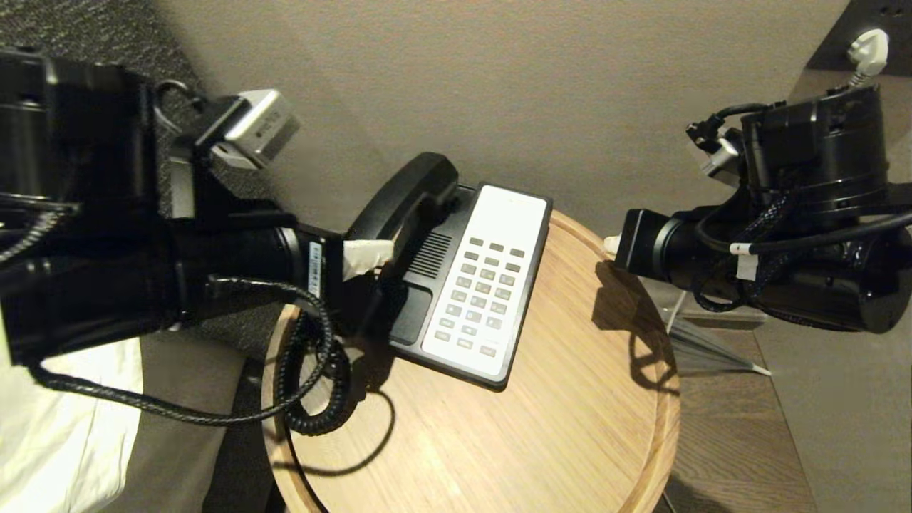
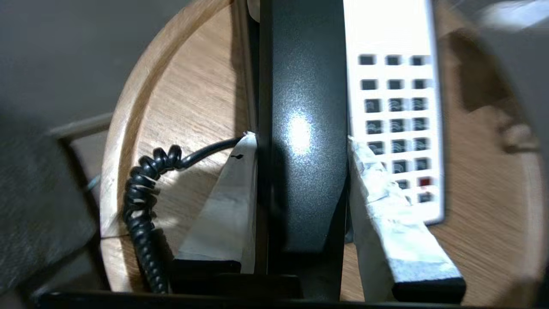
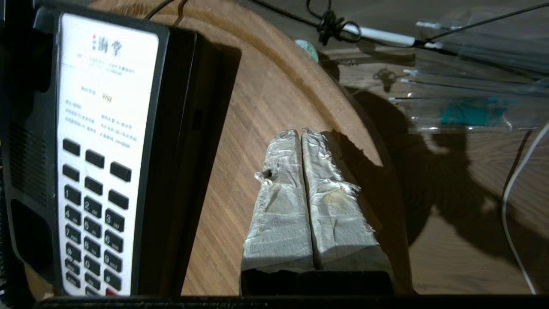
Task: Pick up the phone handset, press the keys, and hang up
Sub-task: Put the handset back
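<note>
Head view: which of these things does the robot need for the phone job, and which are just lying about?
Needed:
- phone handset, in left gripper
- phone base
- coiled cord
- right gripper, shut

Lying about:
- round table
- white plug
- plastic bags

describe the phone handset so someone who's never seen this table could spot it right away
On the round wooden table sits a desk phone base with a white keypad face. The phone handset is the long, curved, plain black bar along the base's left side, clamped between the left gripper's taped fingers. Unlike the base, it has no keys, and a black coiled cord lies beside it.
</note>
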### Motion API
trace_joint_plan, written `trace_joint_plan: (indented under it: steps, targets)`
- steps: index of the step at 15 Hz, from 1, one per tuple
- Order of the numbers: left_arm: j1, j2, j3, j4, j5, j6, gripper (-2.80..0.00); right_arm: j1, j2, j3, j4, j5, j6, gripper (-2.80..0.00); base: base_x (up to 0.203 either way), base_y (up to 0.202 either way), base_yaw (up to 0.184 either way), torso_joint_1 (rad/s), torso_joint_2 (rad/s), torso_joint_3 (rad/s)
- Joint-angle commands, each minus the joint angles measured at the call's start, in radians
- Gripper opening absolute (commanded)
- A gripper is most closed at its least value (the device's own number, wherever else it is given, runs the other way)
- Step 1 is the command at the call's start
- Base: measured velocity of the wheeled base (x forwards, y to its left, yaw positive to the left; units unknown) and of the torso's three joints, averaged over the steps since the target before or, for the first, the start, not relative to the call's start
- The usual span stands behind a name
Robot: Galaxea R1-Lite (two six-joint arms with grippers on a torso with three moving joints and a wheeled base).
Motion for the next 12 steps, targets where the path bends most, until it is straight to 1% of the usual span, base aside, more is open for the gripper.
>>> trace_joint_plan:
  steps: [1, 3, 5, 7, 12]
  targets:
    - [-0.038, 0.077, -0.050, 0.012, 0.062, 0.000, -2.80, -0.015, -0.010, 0.004, 0.000, -0.019, 0.004, -2.80, 0.000, 0.000, 0.000, 0.000, 0.00, 0.000]
    - [-0.039, 0.090, -0.062, 0.017, 0.077, -0.001, -2.80, -0.039, -0.018, 0.005, 0.004, -0.024, 0.002, -2.80, 0.000, 0.000, 0.000, 0.000, 0.00, 0.000]
    - [-0.039, 0.103, -0.082, 0.018, 0.092, -0.002, -2.80, -0.039, -0.024, 0.015, 0.002, -0.024, 0.005, -2.80, 0.000, 0.000, 0.000, 0.000, 0.00, 0.000]
    - [-0.042, 0.116, -0.099, 0.020, 0.093, -0.009, -2.80, -0.040, -0.025, 0.016, 0.002, -0.024, 0.003, -2.80, 0.000, 0.000, 0.000, 0.000, 0.00, 0.000]
    - [-0.085, 0.126, -0.124, 0.023, 0.096, -0.009, -2.80, -0.041, -0.028, 0.019, 0.011, -0.024, 0.005, -2.80, 0.000, 0.000, 0.000, 0.000, 0.00, 0.000]
